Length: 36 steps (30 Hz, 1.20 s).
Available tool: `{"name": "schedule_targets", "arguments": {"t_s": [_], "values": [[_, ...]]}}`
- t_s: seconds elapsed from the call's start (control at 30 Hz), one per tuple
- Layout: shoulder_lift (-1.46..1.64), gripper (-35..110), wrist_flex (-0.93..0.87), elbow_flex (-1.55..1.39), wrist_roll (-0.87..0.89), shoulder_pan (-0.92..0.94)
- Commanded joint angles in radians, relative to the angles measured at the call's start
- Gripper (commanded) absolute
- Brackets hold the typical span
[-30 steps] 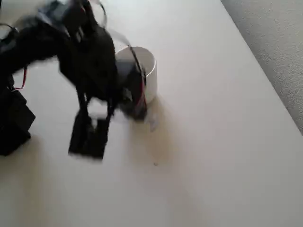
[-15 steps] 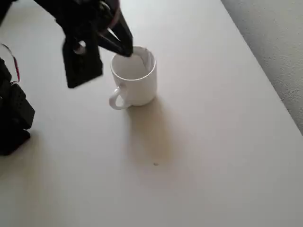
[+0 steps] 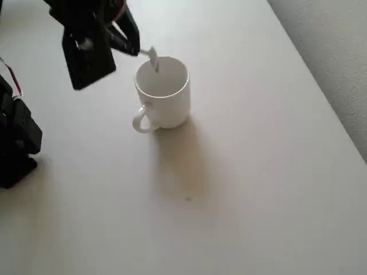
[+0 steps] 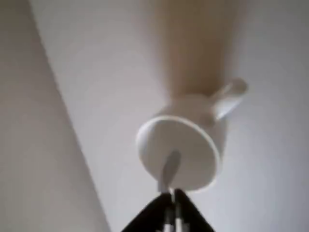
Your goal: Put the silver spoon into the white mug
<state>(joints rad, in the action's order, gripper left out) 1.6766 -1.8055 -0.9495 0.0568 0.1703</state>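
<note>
Step in hand: small shiny silver metal spoon (image 4: 169, 171) is held above plain glossy white cylindrical mug (image 3: 163, 94), bowl end poised over far-left rim. Black two-finger gripper (image 4: 173, 200) is seen pinched shut on slim handle. Mug is stood upright on matte pale table (image 3: 258, 189), loop handle at near left. Next, judged: spoon to be tipped over white interior, then released.

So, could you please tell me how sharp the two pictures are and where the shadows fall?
Overhead view: fairly sharp; the white mug casts a soft shadow toward the bottom of the picture. Wrist view: soft and blurred throughout; the silver spoon in the hand is hazy, and the mug's shadow runs toward the top.
</note>
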Motion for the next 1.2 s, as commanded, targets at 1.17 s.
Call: {"name": "schedule_targets", "arguments": {"t_s": [1.17], "values": [[0.816,-2,0.265,-0.549,-0.115,-0.012]]}}
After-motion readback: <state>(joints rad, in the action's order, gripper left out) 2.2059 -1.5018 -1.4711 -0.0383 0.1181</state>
